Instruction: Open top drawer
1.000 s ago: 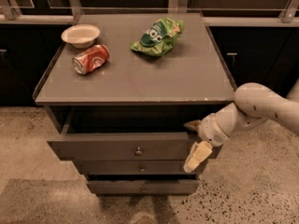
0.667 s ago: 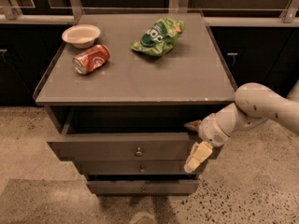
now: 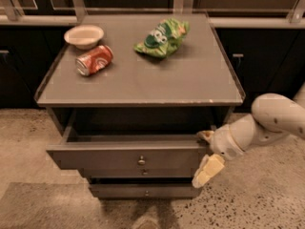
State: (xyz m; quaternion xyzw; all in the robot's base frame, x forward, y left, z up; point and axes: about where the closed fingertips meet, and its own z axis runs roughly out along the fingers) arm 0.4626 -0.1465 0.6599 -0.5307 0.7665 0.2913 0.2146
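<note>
- The top drawer sits right under the cabinet top, at 6 o'clock from its front edge, and stands partly out of the cabinet.
- Its long axis runs straight across, from 9 o'clock to 3 o'clock; the front faces 6 o'clock, toward the camera.
- The front is flat and dark grey-brown, with one small round metal knob at its middle; behind it a shallow, dark open box shows.
- Two narrower drawer fronts lie below it at 6 o'clock: the middle drawer, then the lowest drawer.
- The gripper is at the 3 o'clock end of the top drawer's front, up against it, on a pale arm that comes in from 3 o'clock; it is open and has hold of nothing.
- On the cabinet top, a bowl is at 10 o'clock, a red can lies on its side just beside it at 5 o'clock, and a green snack bag is at 12 o'clock.
</note>
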